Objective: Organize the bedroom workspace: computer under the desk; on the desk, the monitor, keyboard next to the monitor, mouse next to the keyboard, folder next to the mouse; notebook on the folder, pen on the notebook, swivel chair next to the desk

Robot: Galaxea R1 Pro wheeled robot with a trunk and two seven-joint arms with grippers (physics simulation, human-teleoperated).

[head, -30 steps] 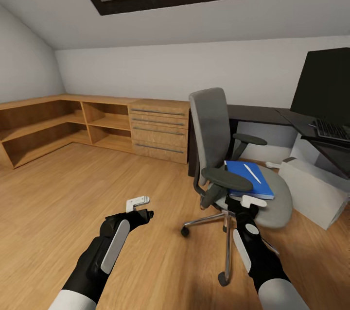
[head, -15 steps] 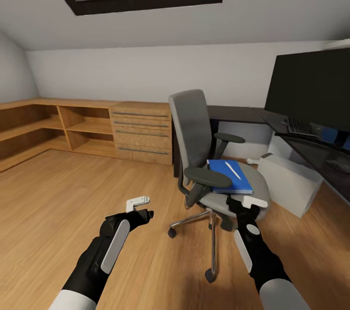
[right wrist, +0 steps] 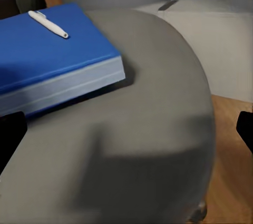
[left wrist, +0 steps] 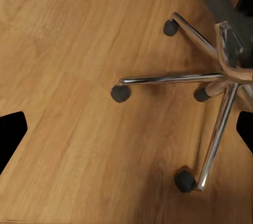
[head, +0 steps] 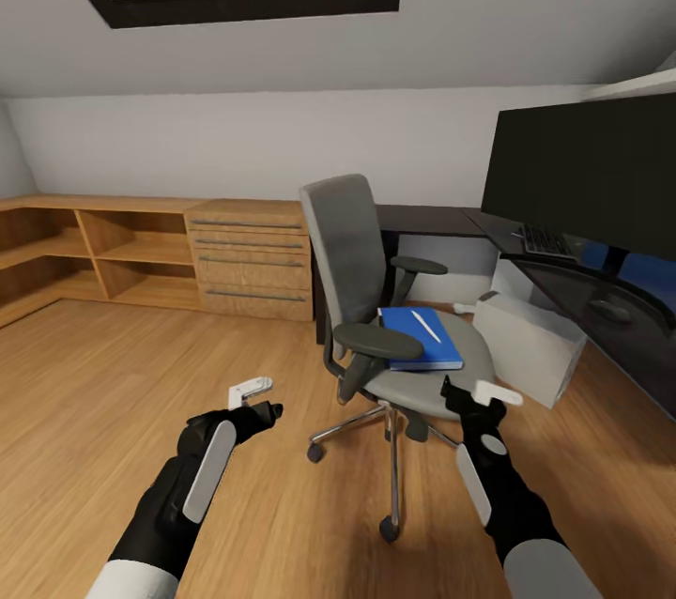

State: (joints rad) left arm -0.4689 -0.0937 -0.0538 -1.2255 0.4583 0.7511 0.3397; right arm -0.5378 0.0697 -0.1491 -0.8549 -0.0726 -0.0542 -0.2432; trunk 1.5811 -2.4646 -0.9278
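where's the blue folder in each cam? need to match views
Head view: blue folder lies flat on the swivel chair seat, mid-frame, right of centre, pen on top.
Left wrist view: folder is not in it; the chair's chrome base and castors are.
Right wrist view: folder upper left, on the grey seat, pen on it.
Shared landmark: the swivel chair.

Bright, even light; soft shadows
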